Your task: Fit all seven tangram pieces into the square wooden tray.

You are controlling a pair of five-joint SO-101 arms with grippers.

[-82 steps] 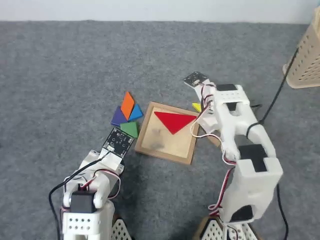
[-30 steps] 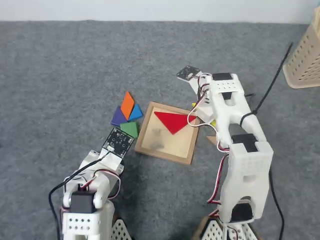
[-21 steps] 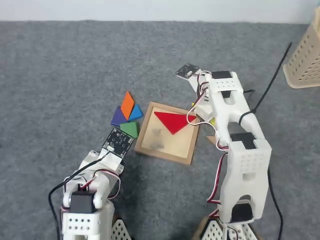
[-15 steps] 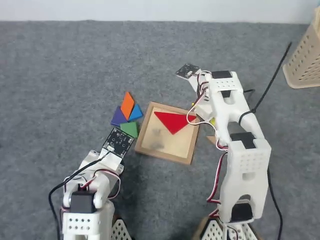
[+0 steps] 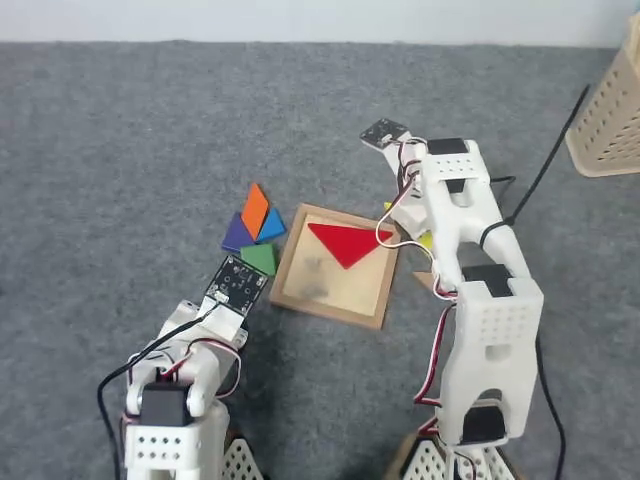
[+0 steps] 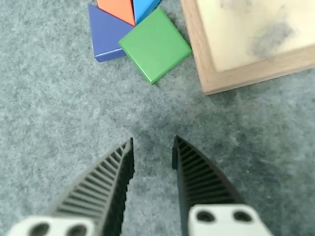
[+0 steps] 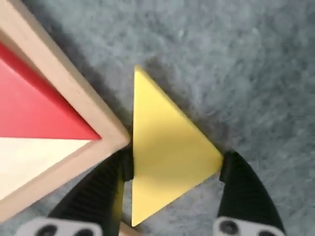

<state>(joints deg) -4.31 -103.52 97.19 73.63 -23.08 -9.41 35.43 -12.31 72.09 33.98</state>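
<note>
Right gripper shifted, clasping yellow triangle, long edge facing tray.

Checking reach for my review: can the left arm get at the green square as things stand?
Probably yes. The left gripper is open over bare carpet, and the green square lies just ahead with nothing between. The purple piece touches one edge, which may crowd a finger.

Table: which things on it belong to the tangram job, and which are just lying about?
Job: square wooden tray, red triangle, yellow triangle, orange parallelogram, blue triangle, purple piece, green square.
Lying about: perforated basket, black cable.
</note>
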